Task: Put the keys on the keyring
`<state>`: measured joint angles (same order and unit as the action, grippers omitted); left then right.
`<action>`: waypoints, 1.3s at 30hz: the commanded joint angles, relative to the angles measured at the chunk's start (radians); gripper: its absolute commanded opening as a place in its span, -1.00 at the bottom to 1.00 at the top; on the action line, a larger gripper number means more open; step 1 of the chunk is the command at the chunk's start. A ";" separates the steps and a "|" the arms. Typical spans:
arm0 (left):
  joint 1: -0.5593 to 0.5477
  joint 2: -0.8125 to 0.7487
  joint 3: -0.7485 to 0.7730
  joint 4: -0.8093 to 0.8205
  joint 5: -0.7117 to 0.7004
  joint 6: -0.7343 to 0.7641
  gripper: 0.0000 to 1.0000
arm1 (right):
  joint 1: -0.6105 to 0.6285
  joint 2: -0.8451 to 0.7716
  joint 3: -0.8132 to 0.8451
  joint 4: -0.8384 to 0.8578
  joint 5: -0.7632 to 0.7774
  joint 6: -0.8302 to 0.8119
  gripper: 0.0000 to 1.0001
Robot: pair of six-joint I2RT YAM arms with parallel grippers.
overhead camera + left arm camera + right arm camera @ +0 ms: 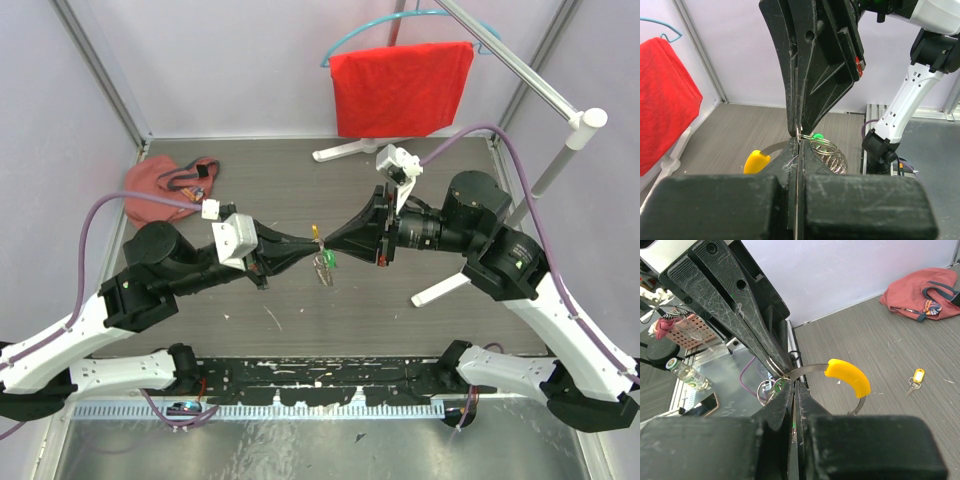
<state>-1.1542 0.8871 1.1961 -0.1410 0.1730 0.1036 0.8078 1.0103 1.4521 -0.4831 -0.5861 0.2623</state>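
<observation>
**Keyring** (pixel 829 153): held in the air over the middle of the surface (pixel 400 325), resting on nothing. It shows as a wire coil (pixel 766 390), a flat metal band (pixel 807 371) and an orange segment (pixel 847 376) riding on the band.
- The green-headed key (pixel 817 136) sits against the top of the coil, just beside the pinch point.
- You cannot tell whether it is threaded on. In the top view it hangs with the coil below the tips.

**Fingers:** the left fingers (pixel 285 248) are closed flat on the band. The right fingers (pixel 352 236) are closed too, meeting the left pair tip to tip and nipping the keyring at the same spot. The two arms come in head-on along the left-right line. The band arcs off toward the far side and the coil dangles beneath.

**Yellow-headed key** (pixel 916 379): lies flat on the surface, well apart from the pinch, between it and the red pouch (pixel 920 287).
- Its long axis is slanted, head toward the pouch, blade end back toward your right fingers.
- The top view does not show it. It is probably masked by the left arm, which would make the left arm the nearer one.

**Judgement:** both pairs are occupied, so you will have to free one to fetch that key. The left looks the shorter reach, with the right keeping the ring.

**Room:** bare surface lies on the near side under the pinch. The white stand leg (pixel 440 290) lies below the right arm, so mind it on any sweep. The pouch is off in the far left corner.
</observation>
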 commanded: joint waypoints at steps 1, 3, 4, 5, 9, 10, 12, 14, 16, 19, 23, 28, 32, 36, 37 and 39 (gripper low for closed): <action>-0.004 -0.011 0.039 0.063 0.015 0.004 -1.00 | -0.001 -0.007 0.036 -0.010 0.024 -0.029 -0.76; -0.005 -0.012 0.038 0.061 0.015 0.002 -1.00 | -0.001 -0.023 0.037 0.001 0.043 -0.039 -0.53; -0.004 -0.011 0.038 0.059 0.016 0.004 -1.00 | -0.001 -0.035 0.039 0.009 0.055 -0.045 -0.45; -0.004 -0.011 0.038 0.057 0.016 0.002 -1.00 | -0.001 -0.047 0.037 0.019 0.066 -0.049 -0.39; -0.004 -0.007 0.038 0.052 0.022 -0.001 -1.00 | -0.001 -0.096 0.028 0.064 0.093 -0.070 -0.19; -0.004 -0.006 0.039 0.052 0.025 -0.003 -1.00 | -0.001 -0.104 0.025 0.076 0.086 -0.077 -0.18; -0.004 -0.001 0.042 0.055 0.034 -0.012 -1.00 | 0.000 -0.119 0.014 0.109 0.047 -0.095 -0.17; -0.004 0.002 0.040 0.078 0.049 -0.035 -1.00 | -0.001 -0.135 -0.007 0.148 0.003 -0.123 -0.17; -0.004 0.004 0.033 0.112 0.066 -0.062 -1.00 | -0.001 -0.147 -0.021 0.167 -0.020 -0.171 -0.17; -0.004 0.007 0.029 0.146 0.093 -0.093 -1.00 | -0.001 -0.161 -0.042 0.183 -0.033 -0.247 -0.19; -0.004 0.012 0.027 0.178 0.116 -0.116 -1.00 | -0.001 -0.163 -0.076 0.242 -0.088 -0.304 -0.25; -0.004 0.024 0.035 0.187 0.142 -0.131 -1.00 | -0.001 -0.142 -0.097 0.328 -0.186 -0.302 -0.33; -0.004 0.028 0.036 0.187 0.155 -0.133 -1.00 | -0.001 -0.129 -0.092 0.350 -0.192 -0.295 -0.39; -0.005 0.028 0.034 0.187 0.165 -0.134 -1.00 | 0.000 -0.120 -0.089 0.361 -0.193 -0.282 -0.39; -0.004 0.027 0.035 0.188 0.167 -0.134 -1.00 | -0.001 -0.118 -0.087 0.358 -0.193 -0.282 -0.40; -0.003 0.028 0.038 0.187 0.172 -0.134 -1.00 | 0.000 -0.110 -0.087 0.353 -0.195 -0.281 -0.40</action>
<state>-1.1545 0.9218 1.1973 -0.0048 0.3206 -0.0231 0.8078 0.8993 1.3518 -0.1905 -0.7605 -0.0242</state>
